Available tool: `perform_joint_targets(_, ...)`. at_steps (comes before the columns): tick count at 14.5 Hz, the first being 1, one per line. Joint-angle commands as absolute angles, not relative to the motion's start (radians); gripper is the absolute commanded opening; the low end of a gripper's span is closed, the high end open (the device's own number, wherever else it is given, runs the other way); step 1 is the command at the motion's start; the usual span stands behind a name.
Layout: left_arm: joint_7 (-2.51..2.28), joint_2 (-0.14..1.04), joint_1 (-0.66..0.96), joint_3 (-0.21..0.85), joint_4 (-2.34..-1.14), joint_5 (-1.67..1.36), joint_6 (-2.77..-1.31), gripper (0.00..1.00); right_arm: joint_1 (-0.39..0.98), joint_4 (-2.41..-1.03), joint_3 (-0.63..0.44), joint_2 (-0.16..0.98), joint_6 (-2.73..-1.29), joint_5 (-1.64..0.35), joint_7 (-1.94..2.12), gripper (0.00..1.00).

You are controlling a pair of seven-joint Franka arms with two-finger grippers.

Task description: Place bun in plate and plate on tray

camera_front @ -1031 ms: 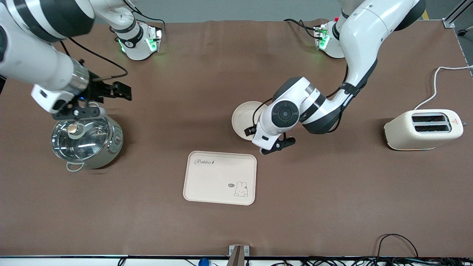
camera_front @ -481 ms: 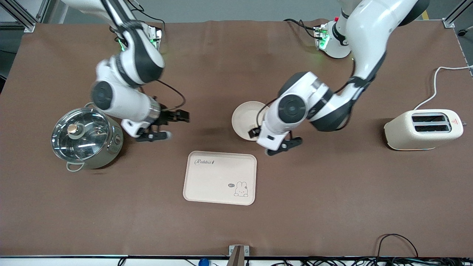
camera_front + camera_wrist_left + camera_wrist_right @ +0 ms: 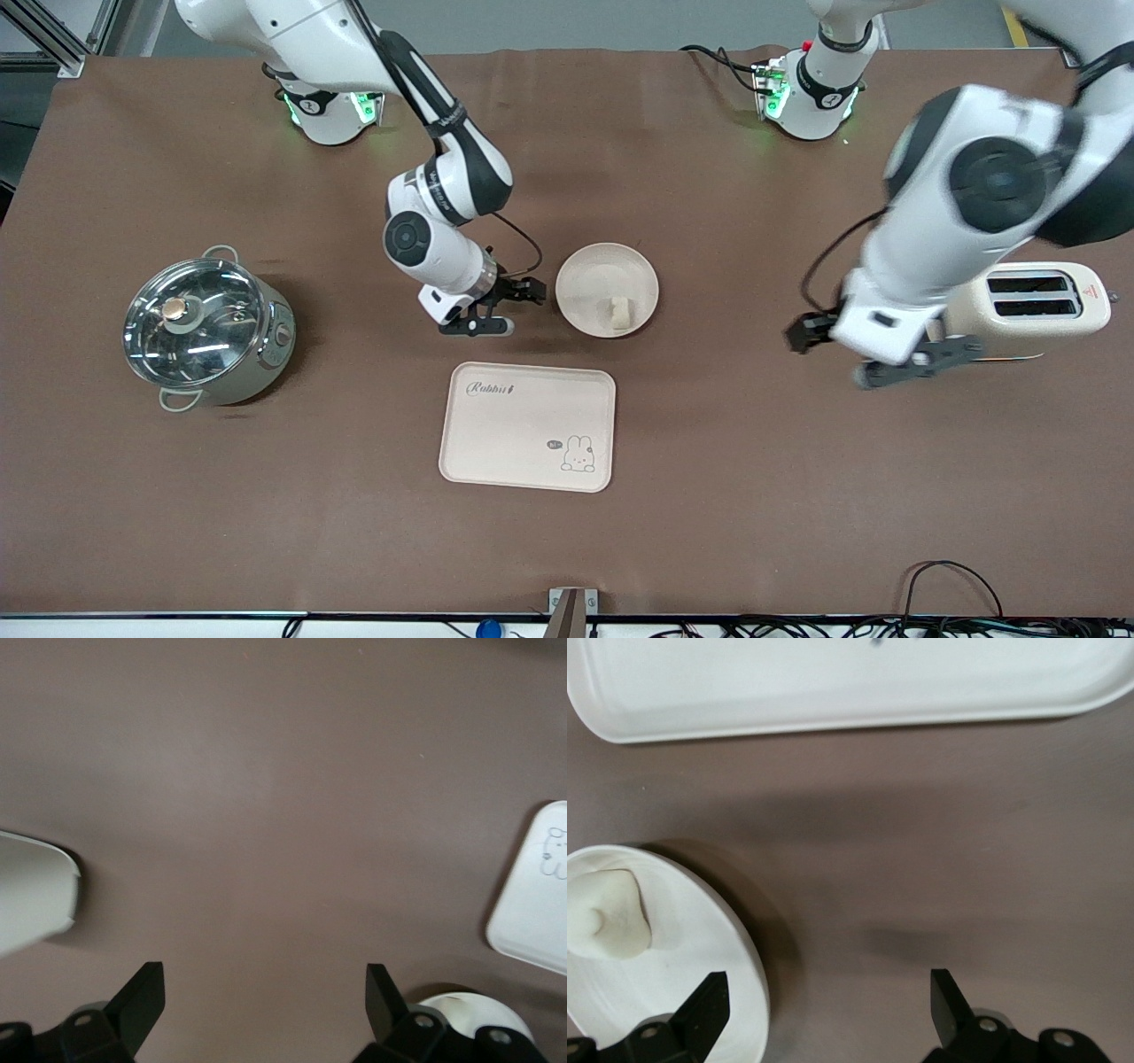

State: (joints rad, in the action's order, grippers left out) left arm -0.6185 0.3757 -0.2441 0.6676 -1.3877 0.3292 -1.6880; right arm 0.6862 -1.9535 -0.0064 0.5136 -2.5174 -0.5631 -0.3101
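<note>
At the right arm's end of the table, about nine o'clock in the front view, stands a lidded steel pot (image 3: 205, 330), no part of the job. Toward the centre, the right gripper (image 3: 493, 308) hangs low just beside the plate (image 3: 586, 266), fingers spread wide and holding nothing; its wrist view shows the plate rim (image 3: 749, 957) close by one open finger. The plate sits on the cloth at twelve o'clock from the tray (image 3: 496, 443), near it but apart, and the bun (image 3: 617, 312) lies inside the plate by the rim nearer the front camera. The bun looks soft and light, so it should ride along if the plate is kept level. The plate looks stiff, smooth and probably slippery and breakable; the raised rim is the sensible place to pinch, one finger inside and one outside. At three o'clock, the left gripper (image 3: 886, 353) is just beside the toaster (image 3: 1019, 310), equally wide open and empty, and on the move.
</note>
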Motion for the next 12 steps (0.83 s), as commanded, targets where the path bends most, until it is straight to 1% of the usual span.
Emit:
perform_joint_targets(1, -0.423, 0.298, -0.313, 0.675, -1.402, 0.339, -1.671, 1.0, 0.745, -1.944, -0.017, 0.569, -2.6, -0.641, -0.319, 0.97)
perform_joint_targets(2, -0.37, 0.276, -0.321, 0.672, -1.402, 0.337, -1.663, 1.0, 0.758, -1.941, -0.017, 0.584, -2.618, -0.67, -0.319, 0.93)
perform_joint_targets(3, -0.339, 0.259, -0.334, 0.67, -1.402, 0.336, -1.634, 1.0, 0.767, -1.936, -0.017, 0.595, -2.625, -0.686, -0.319, 0.85)
perform_joint_targets(5, -0.283, 0.242, -0.38, 0.675, -1.384, 0.318, -1.574, 1.0, 0.773, -1.934, -0.015, 0.597, -2.622, -0.689, -0.319, 0.62)
perform_joint_targets(6, -0.235, 0.221, -0.402, 0.673, -1.375, 0.293, -1.566, 1.0, 0.775, -1.934, -0.015, 0.597, -2.619, -0.699, -0.319, 0.53)
perform_joint_targets(8, -0.158, 0.199, -0.435, 0.673, -1.374, 0.256, -1.551, 1.0, 0.785, -1.931, -0.015, 0.597, -2.618, -0.756, -0.318, 0.45)
perform_joint_targets(9, -0.132, 0.186, -0.451, 0.667, -1.373, 0.236, -1.533, 1.0, 0.798, -1.925, -0.015, 0.598, -2.62, -0.778, -0.318, 0.44)
perform_joint_targets(10, -0.103, 0.143, -0.448, 0.641, -1.376, 0.2, -1.528, 1.0, 0.801, -1.922, -0.015, 0.598, -2.623, -0.787, -0.318, 0.44)
perform_joint_targets(11, -0.077, 0.1, -0.424, 0.573, -1.39, 0.157, -1.525, 1.0, 0.804, -1.922, -0.015, 0.598, -2.623, -0.787, -0.318, 0.35)
perform_joint_targets(12, -0.065, 0.089, -0.367, 0.502, -1.394, 0.125, -1.513, 1.0, 0.804, -1.921, -0.017, 0.598, -2.623, -0.787, -0.316, 0.23)
